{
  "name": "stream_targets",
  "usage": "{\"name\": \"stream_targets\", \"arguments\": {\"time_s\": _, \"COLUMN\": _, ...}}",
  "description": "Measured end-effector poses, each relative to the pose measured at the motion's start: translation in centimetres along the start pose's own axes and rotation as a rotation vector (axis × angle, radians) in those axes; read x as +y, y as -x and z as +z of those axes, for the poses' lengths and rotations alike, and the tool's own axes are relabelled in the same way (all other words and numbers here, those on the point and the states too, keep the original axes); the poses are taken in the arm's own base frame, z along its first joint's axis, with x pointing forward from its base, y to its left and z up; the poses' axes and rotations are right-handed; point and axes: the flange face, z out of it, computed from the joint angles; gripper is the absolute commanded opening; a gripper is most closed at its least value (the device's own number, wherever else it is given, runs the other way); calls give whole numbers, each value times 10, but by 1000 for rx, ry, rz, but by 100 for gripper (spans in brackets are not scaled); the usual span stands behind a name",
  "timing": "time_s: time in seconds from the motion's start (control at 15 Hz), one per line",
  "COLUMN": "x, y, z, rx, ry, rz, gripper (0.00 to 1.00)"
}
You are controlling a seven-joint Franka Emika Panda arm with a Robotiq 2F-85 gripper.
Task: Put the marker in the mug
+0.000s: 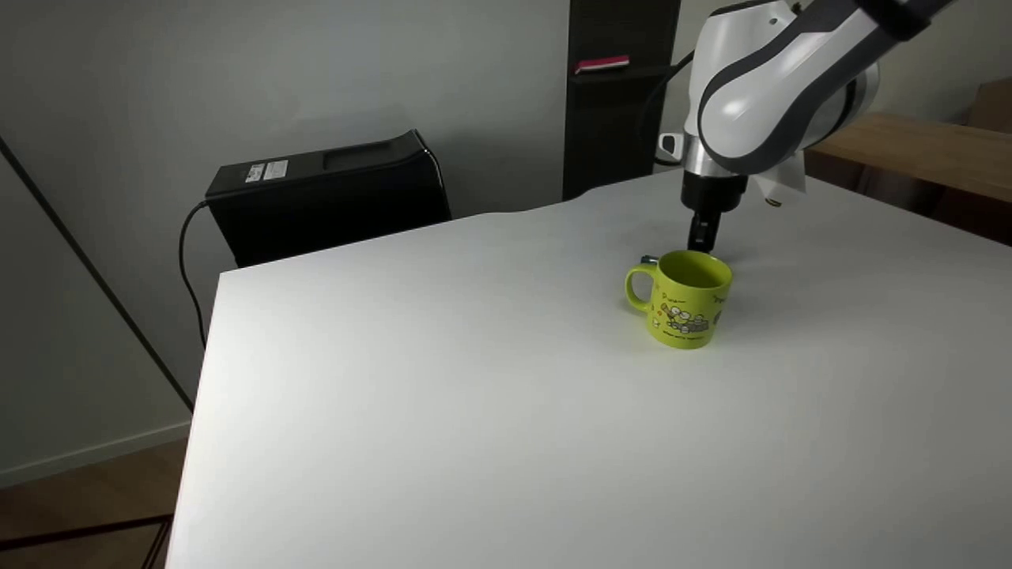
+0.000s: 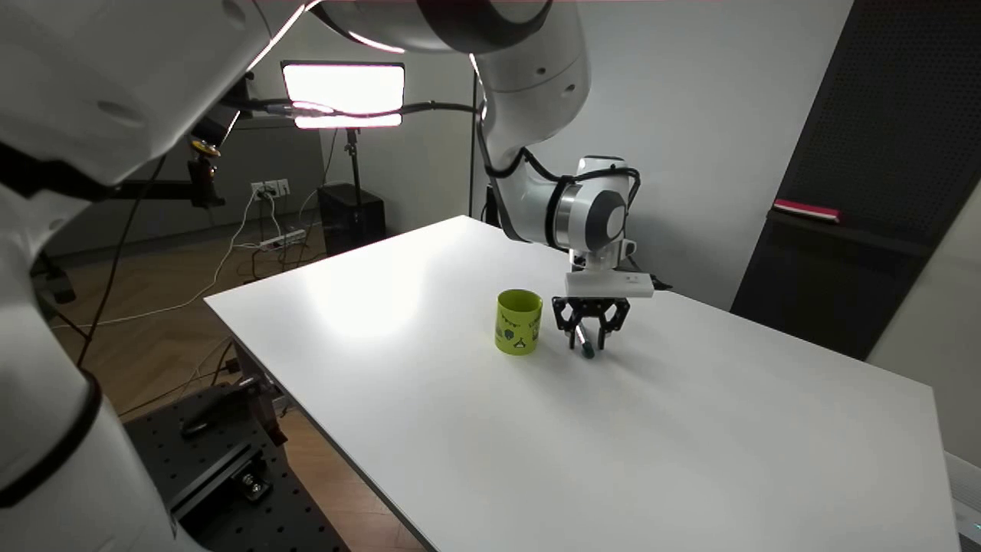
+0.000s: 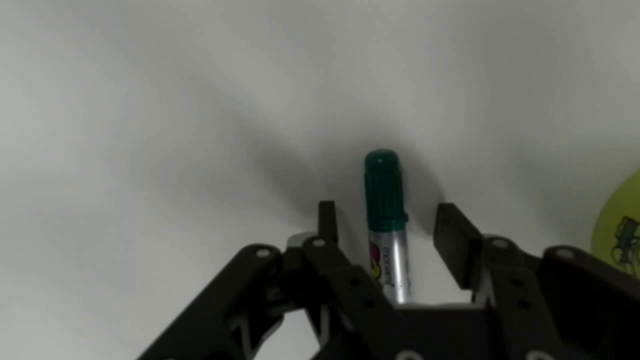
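Note:
The marker has a dark green cap and a silver body. It lies on the table in the wrist view [image 3: 386, 200] and also shows in an exterior view [image 2: 587, 349]. Only a small end of it shows beside the mug in an exterior view [image 1: 649, 259]. The lime-green mug [image 1: 688, 304] stands upright beside the marker, also seen in an exterior view [image 2: 518, 326] and at the right edge of the wrist view [image 3: 622, 225]. My gripper [image 3: 385, 206] points down, open. Its fingers [image 2: 586, 344] stand on both sides of the marker with gaps. The marker's rear end is hidden.
The white table [image 1: 443, 379] carries the mug close to the gripper's side. A black box-like object [image 1: 328, 197] stands beyond the table edge. A dark cabinet [image 2: 866, 153] with a red item [image 2: 806, 210] on its ledge stands behind the table.

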Motion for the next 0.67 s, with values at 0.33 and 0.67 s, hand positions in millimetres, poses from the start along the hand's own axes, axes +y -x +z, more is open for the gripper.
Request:
{"name": "stream_targets", "arguments": {"time_s": 0.33, "x": 4, "y": -1, "z": -1, "rx": 0, "ry": 6, "rz": 9, "gripper": 2}}
{"name": "stream_targets", "arguments": {"time_s": 0.67, "x": 14, "y": 2, "z": -7, "rx": -54, "ry": 0, "rz": 46, "gripper": 5}}
